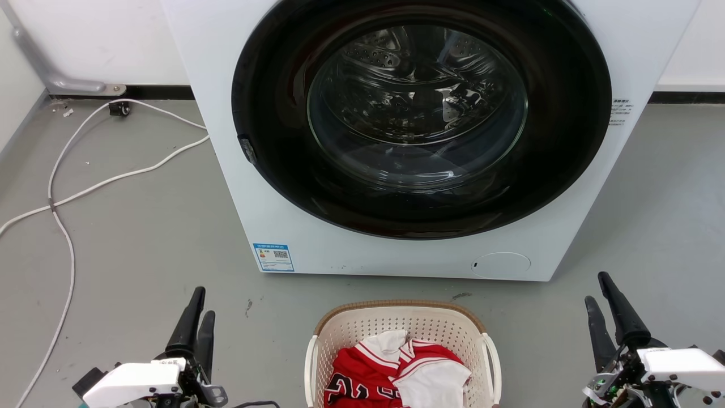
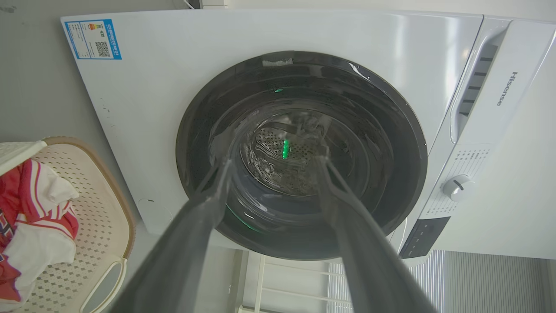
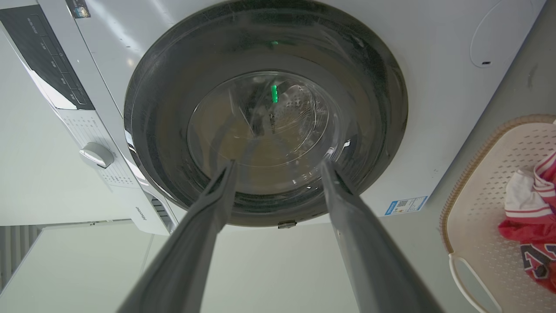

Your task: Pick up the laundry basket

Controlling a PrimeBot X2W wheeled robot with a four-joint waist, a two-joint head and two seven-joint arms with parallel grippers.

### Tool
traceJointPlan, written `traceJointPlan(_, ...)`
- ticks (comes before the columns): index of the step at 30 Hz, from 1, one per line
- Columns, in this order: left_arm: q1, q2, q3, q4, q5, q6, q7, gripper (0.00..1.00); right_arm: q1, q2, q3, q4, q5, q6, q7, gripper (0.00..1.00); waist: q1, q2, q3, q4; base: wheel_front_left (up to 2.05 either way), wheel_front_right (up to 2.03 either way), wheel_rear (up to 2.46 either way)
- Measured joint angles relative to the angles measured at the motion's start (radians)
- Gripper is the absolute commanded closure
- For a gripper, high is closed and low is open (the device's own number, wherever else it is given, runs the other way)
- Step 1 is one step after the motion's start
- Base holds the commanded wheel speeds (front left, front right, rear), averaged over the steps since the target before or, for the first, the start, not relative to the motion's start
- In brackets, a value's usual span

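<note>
L gripper (image 1: 203, 302) & R gripper (image 1: 596, 287) low at either side, both w/ fingers spread apart, holding nothing, laundry basket (image 1: 396, 306) on grey floor (image 1: 141, 243) btwn them, touching neither, red-white clothes (image 1: 368, 374) inside, white washing machine (image 1: 221, 141) just beyond.

**Grey floor, three things on it**

Bare grey floor (image 1: 141, 238) with a few dark scuffs. The washing machine (image 1: 272, 226) stands on it, the laundry basket (image 1: 396, 306) sits just in front, and a white cable (image 1: 141, 170) snakes off left.
</note>
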Motion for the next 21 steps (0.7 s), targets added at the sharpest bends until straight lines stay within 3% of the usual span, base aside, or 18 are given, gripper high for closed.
traceJointPlan(12,0.007,0.000,-0.005,-0.044,0.052,0.000,-0.056,0.00,0.004,0.001,0.028,-0.036,-0.038,0.000,-0.057,0.00,0.0000,0.0000,0.001,-0.001,0.00,0.00,0.00)
traceJointPlan(21,0.014,0.000,0.032,-0.069,0.171,0.017,-0.094,0.00,0.005,0.001,-0.006,-0.027,-0.185,0.000,-0.095,0.00,0.0000,0.0000,0.000,0.000,0.00,0.00,0.00)
